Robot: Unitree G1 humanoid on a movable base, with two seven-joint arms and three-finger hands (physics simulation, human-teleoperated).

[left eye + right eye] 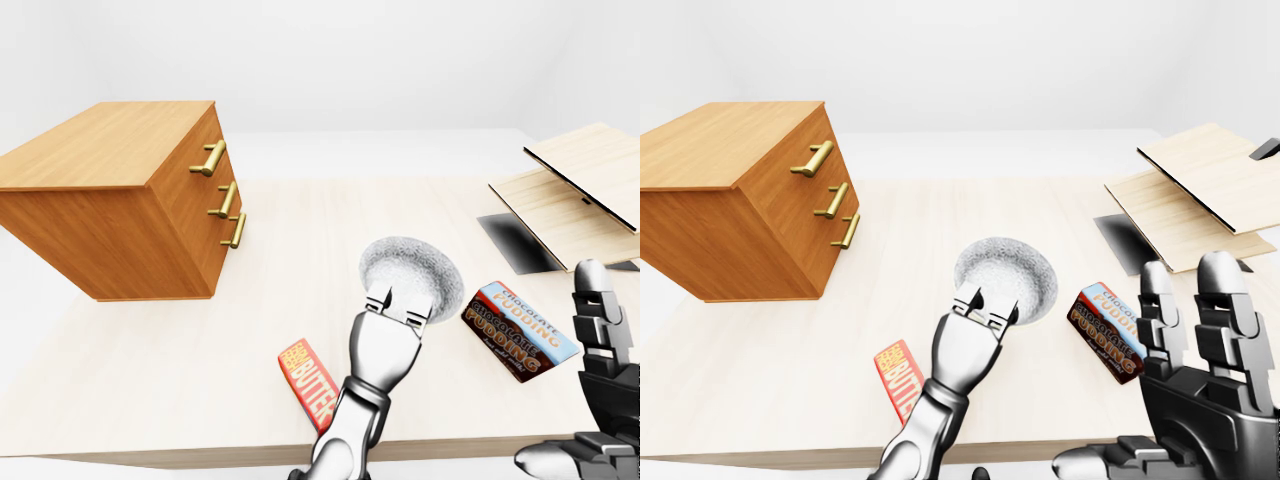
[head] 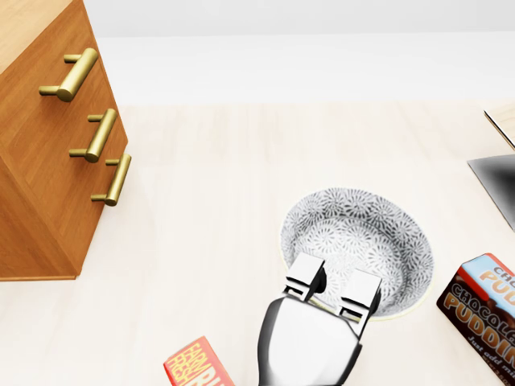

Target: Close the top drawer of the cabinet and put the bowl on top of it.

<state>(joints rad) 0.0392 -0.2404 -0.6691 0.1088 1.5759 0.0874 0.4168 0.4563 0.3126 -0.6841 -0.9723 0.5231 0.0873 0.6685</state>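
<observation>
Left hand (image 2: 332, 288) clamped on bowl (image 2: 358, 237) rim, near "CHOCOLATE PUDDING" box (image 1: 518, 330) and "BUTTER" pack (image 1: 308, 384)

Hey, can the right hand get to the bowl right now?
Probably yes, going over the top: the chocolate pudding box lies between the open right hand and the bowl, and the left hand grips the bowl's lower rim.

The bowl (image 1: 1008, 268) is gripped at its near rim by the fingers of the left hand (image 1: 965, 347). The right hand (image 1: 1200, 365) is held open with its fingers raised. A pudding box (image 1: 1106, 331) is seen just left of those fingers.
</observation>
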